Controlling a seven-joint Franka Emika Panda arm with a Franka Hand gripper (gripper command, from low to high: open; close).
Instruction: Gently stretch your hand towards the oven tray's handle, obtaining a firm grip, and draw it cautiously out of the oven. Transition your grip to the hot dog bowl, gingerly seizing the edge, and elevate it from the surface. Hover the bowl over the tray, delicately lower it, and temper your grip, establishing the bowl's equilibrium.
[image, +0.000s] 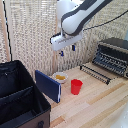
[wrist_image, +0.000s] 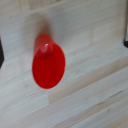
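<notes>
The oven (image: 114, 54) stands at the exterior view's right, and the oven tray (image: 98, 71) juts out of its mouth over the wooden table. The tray's handle (image: 94, 75) is the dark front bar nearest the table's middle. The hot dog bowl (image: 60, 77), white with yellow food, sits on the table behind a blue panel. My gripper (image: 67, 51) hangs high in the air over the bowl and cup area, open and holding nothing. The wrist view shows the fingers' dark tips at its left and right edges, and the red cup (wrist_image: 48, 65) straight below on the wood.
The red cup (image: 76, 86) stands just to the exterior view's right of the bowl. A blue flat panel (image: 48, 85) leans upright in front of the bowl. A big black case (image: 20, 100) fills the lower left. A pale wall runs behind.
</notes>
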